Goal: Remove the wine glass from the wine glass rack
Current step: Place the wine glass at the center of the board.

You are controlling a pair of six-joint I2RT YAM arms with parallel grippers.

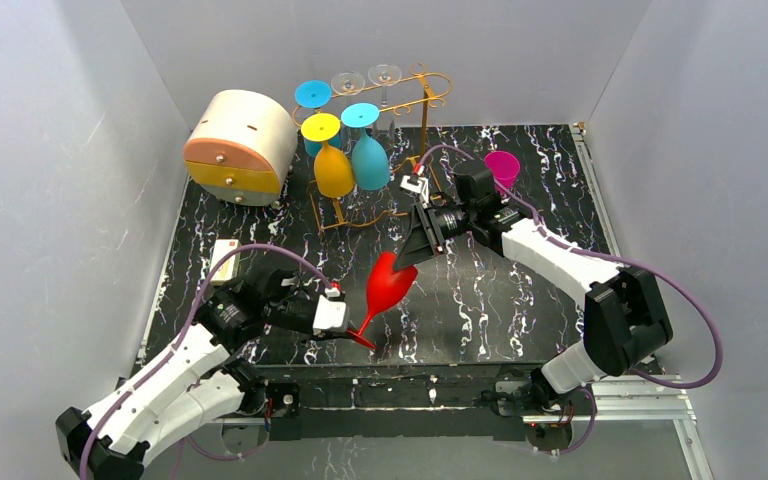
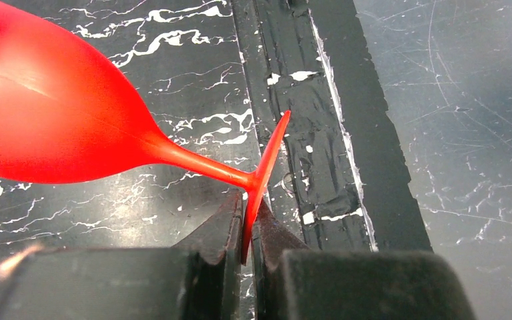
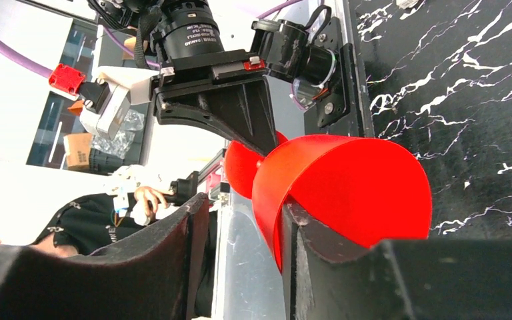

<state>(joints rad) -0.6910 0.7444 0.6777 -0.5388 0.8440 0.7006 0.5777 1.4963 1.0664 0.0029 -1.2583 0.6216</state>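
A red wine glass (image 1: 390, 283) hangs tilted above the black marbled table (image 1: 520, 300), between my two grippers and away from the wine glass rack (image 1: 425, 95). My left gripper (image 1: 360, 335) is shut on the thin round foot of the glass (image 2: 267, 160), with the stem and bowl (image 2: 53, 120) stretching off to the left. My right gripper (image 1: 410, 255) is at the bowl's mouth. In the right wrist view that gripper (image 3: 245, 207) stands open: one finger sits inside the red rim (image 3: 360, 193), and the other stands clear of the glass with a gap.
On the golden wire rack hang a yellow glass (image 1: 333, 165), two blue glasses (image 1: 368, 155) and clear glasses (image 1: 365, 80). A round cream-and-orange drawer box (image 1: 240, 145) stands at the back left and a magenta cup (image 1: 502, 168) at the back right. A small card (image 1: 224, 255) lies at the left.
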